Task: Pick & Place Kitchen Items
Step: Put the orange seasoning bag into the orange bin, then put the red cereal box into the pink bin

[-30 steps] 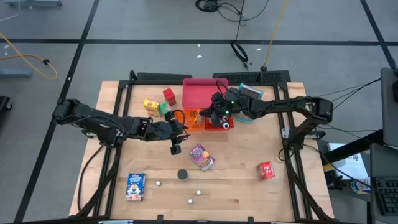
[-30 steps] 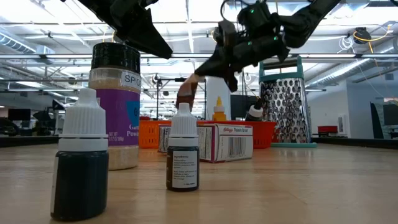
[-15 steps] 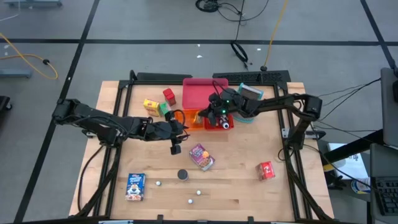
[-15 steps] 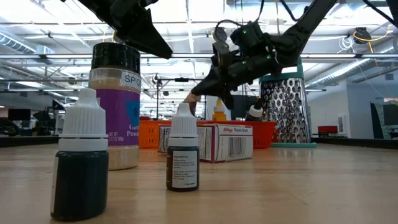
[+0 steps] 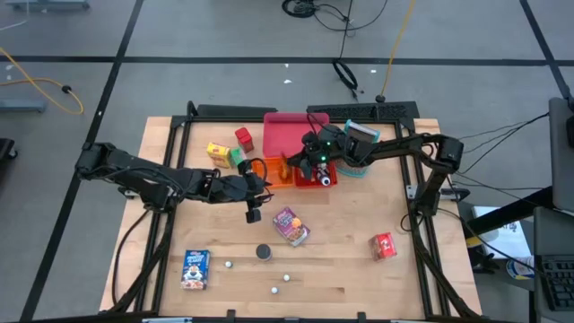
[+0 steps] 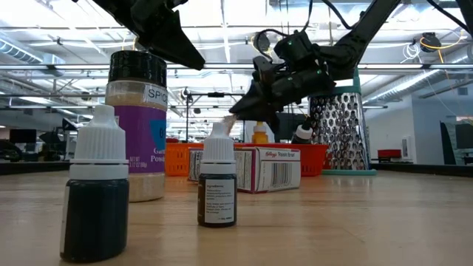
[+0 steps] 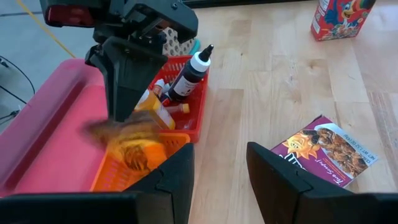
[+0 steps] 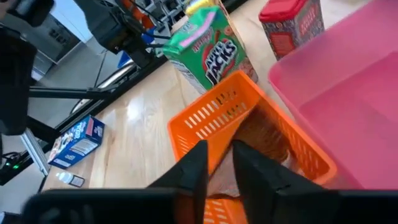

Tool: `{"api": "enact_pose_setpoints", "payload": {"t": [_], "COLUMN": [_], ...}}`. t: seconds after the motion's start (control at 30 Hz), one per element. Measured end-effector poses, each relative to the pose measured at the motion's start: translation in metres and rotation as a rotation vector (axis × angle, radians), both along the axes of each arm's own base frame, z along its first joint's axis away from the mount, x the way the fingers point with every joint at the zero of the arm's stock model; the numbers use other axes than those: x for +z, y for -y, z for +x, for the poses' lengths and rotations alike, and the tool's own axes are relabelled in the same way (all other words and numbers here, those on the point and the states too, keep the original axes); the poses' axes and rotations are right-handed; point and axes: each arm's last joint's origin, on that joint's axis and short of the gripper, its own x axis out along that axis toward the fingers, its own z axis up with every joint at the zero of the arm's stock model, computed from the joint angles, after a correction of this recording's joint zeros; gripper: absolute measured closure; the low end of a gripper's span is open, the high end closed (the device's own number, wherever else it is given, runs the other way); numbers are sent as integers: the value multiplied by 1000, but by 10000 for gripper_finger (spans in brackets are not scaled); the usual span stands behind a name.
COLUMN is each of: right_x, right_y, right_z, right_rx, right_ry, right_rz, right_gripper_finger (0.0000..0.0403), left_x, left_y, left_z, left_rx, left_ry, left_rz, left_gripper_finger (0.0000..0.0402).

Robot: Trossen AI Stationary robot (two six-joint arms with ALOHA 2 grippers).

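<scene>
**Inspector:** Status of the working arm?

**Assessor:** The right gripper (image 7: pixel 123 112) hangs over the slotted orange plastic bin (image 8: pixel 211 118), which sits against the flat pink-red tray (image 8: pixel 348 81). A blurred brown-orange item (image 7: pixel 127 134) sits directly beneath it, at the bin's rim. Whether the claw is clenched on that item or has let go, I cannot tell; the item is smeared in every view.

**Inspector:** And the other arm?

**Assessor:** The left gripper (image 7: pixel 221 149) waits near the bins, claw released and holding nothing, with the purple printed packet (image 7: pixel 326 146) lying on the table just beyond it.

**Inspector:** Step in hand, by your judgement?

**Assessor:** Depositing the item in the orange bin. Most groceries lie loose on the table, so the task is probably at an early stage.

**Inspector:** Recommendations for doing it well?

**Assessor:** Keep the item centred over the bin's opening, clear of the wall shared with the small red plastic bin (image 7: pixel 198 106), which is already crowded with small bottles. Lower below the rim before releasing, so it cannot bounce onto the tray. Withdraw straight upward; a sideways exit risks hooking the slotted wall and dragging the light bin.

**Inspector:** Other hazards?

**Assessor:** The green cereal box (image 8: pixel 208 53) stands just beside the bin; avoid clipping it.
</scene>
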Motion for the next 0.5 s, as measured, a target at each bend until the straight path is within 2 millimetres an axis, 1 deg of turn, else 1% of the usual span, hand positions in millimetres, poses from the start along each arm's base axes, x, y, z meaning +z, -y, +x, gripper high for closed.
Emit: {"api": "enact_pose_setpoints", "payload": {"t": [0.13, 0.23, 0.4, 0.5], "right_x": [4, 10, 19, 32], "right_y": [0, -1, -8, -18], "right_z": [2, 3, 3, 2], "right_rx": [4, 10, 33, 81], "right_ry": [46, 91, 118, 156], "right_rz": [-20, -39, -61, -75], "right_gripper_finger": [286, 267, 260, 264], "left_x": [0, 0, -2, -6], "left_y": [0, 0, 0, -1], "left_z": [0, 0, -1, -2], "left_rx": [0, 0, 0, 2], "left_ry": [0, 0, -5, -18], "left_rz": [0, 0, 0, 3], "left_gripper_finger": [252, 252, 252, 252]}}
